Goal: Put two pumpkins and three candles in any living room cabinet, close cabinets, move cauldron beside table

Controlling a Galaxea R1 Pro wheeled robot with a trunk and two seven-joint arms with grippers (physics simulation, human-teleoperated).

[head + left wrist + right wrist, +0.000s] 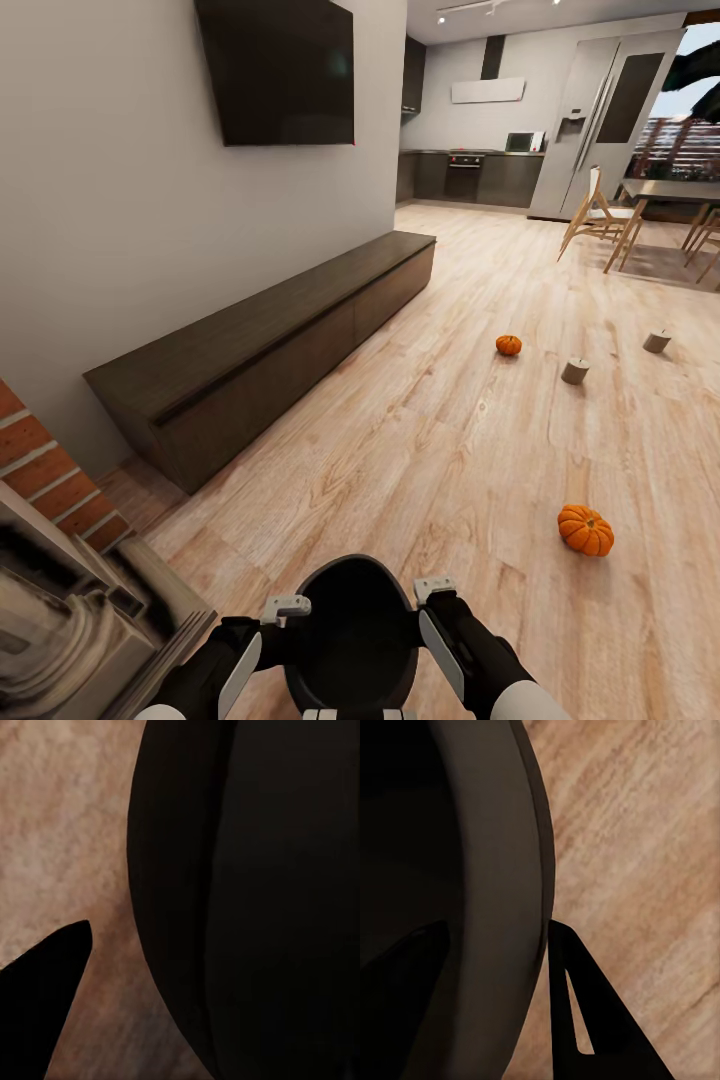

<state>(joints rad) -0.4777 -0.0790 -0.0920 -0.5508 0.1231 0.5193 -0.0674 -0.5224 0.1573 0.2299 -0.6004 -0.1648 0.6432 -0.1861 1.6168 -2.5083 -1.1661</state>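
The cauldron (pixel 355 630), a round black empty pot at six o'clock, sits pinched by its rim between the left gripper (pixel 285 606) and right gripper (pixel 436 590), each clamped on it, and could slip if one loosens, while the orange pumpkin (pixel 585 529) at two o'clock and closed dark-brown cabinet (pixel 270 350) at eleven wait.

The cauldron (pixel 350 630) hides one of the left pincer's fingertips; its base is cropped.

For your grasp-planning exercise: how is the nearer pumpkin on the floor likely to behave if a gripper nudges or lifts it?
The nearer pumpkin is round and squat on smooth wood floor, so a nudge would probably slide or roll it. Its ribbed surface may give fingers some purchase. It looks small, so likely light, though weight cannot be seen.
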